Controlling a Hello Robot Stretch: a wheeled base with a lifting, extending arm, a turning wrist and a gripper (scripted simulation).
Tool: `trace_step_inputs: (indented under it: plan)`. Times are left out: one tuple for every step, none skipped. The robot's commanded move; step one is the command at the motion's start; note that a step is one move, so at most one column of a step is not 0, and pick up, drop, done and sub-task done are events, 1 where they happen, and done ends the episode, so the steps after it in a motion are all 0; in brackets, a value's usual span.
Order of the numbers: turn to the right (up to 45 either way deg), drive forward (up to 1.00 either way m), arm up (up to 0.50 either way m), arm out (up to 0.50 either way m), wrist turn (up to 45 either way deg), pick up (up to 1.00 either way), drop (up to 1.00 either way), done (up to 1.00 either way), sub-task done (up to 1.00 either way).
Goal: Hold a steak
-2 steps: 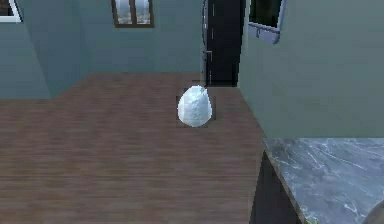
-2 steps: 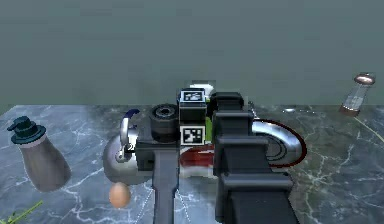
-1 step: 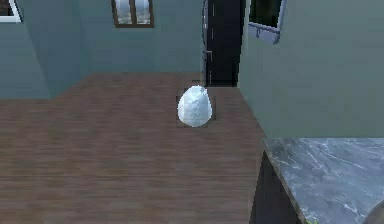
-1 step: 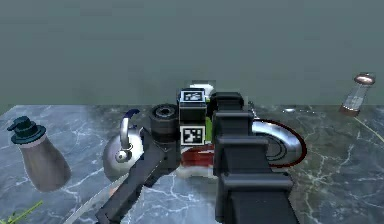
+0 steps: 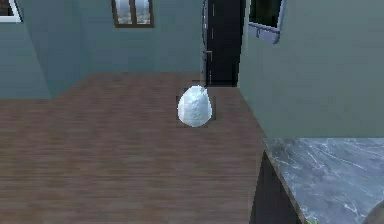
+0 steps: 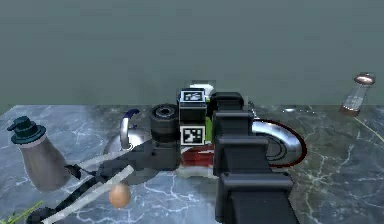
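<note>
One marble counter (image 6: 340,175) is spread across the arm side view. One arm (image 6: 250,175) is stretched over it, tipped by two markers (image 6: 191,97). One pan (image 6: 275,140) is set behind the arm. One dark red patch (image 6: 203,155), not surely the steak, is seen below the markers. The gripper (image 6: 85,188) is lowered near one egg (image 6: 119,196). Whether it is released or grasping cannot be told. One bottle (image 6: 35,150) and one shaker (image 6: 360,90) are counted.
</note>
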Motion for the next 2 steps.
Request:
trace_step_inputs:
  plan:
    - [0.0,0.00,0.00,0.00,45.0,0.00,0.00,0.00,0.00]
    - [0.0,0.00,0.00,0.00,45.0,0.00,0.00,0.00,0.00]
